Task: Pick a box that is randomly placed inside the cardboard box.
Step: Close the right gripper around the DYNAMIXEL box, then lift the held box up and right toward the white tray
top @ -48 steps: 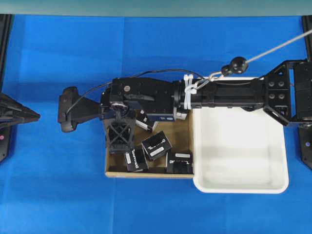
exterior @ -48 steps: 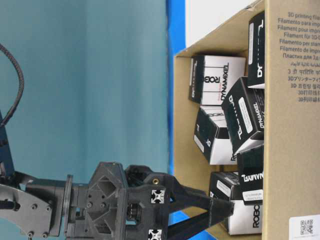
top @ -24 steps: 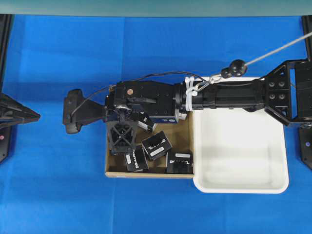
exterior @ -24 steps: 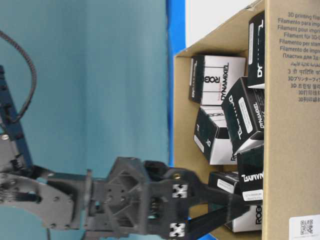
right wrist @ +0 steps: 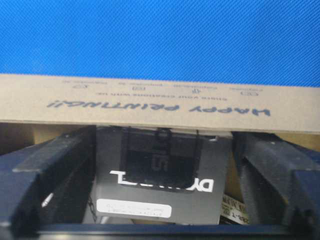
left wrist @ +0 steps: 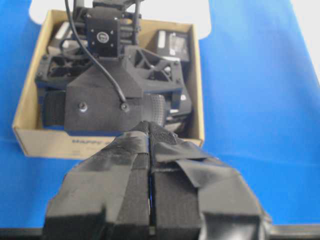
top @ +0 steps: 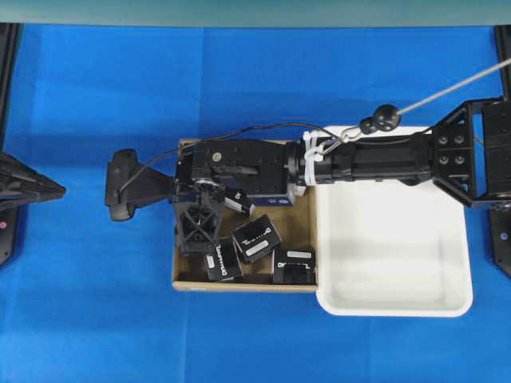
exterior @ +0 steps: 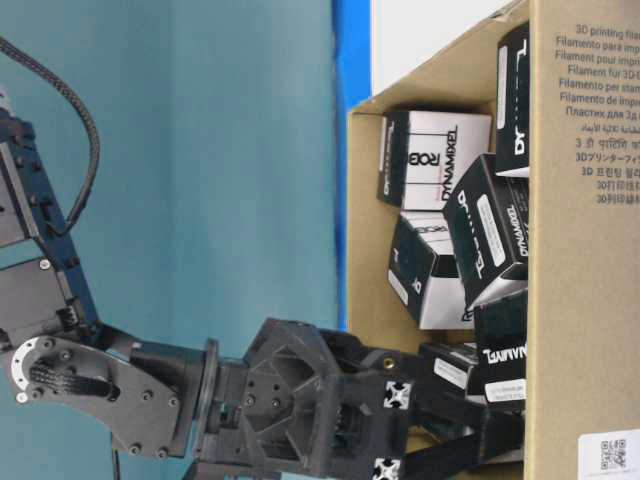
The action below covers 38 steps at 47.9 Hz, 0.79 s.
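The right gripper (right wrist: 162, 200) is down inside the cardboard box (top: 185, 281), fingers (right wrist: 55, 175) spread with a black box (right wrist: 160, 187) lying between them, apparently untouched; its lower edge is cut off. The arm hides the boxes beneath it. The left gripper (left wrist: 149, 165) has its fingers pressed together, well clear. A blue cloth (top: 239, 80) covers the table; a white tray (top: 391, 303) adjoins the cardboard box.

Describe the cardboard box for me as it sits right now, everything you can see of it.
The cardboard box is a shallow, roughly square brown corrugated carton with low walls and an open top, lying flat on the blue table. Printed lettering shows on its outer walls. Its right side sits against the white tray. Several small black boxes lie jumbled inside, and the right gripper reaches down into it.
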Each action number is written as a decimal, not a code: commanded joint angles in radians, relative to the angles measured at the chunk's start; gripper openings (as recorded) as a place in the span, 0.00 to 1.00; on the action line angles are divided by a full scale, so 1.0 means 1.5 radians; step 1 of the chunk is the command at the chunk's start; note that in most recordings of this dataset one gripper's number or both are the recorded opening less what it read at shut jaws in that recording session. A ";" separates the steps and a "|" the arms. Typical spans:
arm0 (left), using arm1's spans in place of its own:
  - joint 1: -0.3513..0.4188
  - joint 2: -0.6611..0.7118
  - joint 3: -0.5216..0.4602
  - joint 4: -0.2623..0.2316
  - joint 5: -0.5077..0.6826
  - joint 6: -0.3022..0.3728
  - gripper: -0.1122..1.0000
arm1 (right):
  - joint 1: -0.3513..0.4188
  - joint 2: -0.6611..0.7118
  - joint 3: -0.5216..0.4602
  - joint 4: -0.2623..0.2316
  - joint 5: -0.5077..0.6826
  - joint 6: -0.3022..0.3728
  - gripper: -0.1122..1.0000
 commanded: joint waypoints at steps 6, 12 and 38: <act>-0.001 0.004 -0.012 0.001 -0.006 0.000 0.04 | 0.003 -0.040 -0.011 0.002 0.017 0.012 0.74; -0.001 0.004 -0.013 0.001 -0.006 0.000 0.04 | -0.002 -0.073 -0.017 0.002 0.026 0.041 0.74; -0.001 0.002 -0.013 0.001 -0.010 -0.001 0.04 | -0.071 -0.320 0.091 0.002 0.244 0.067 0.74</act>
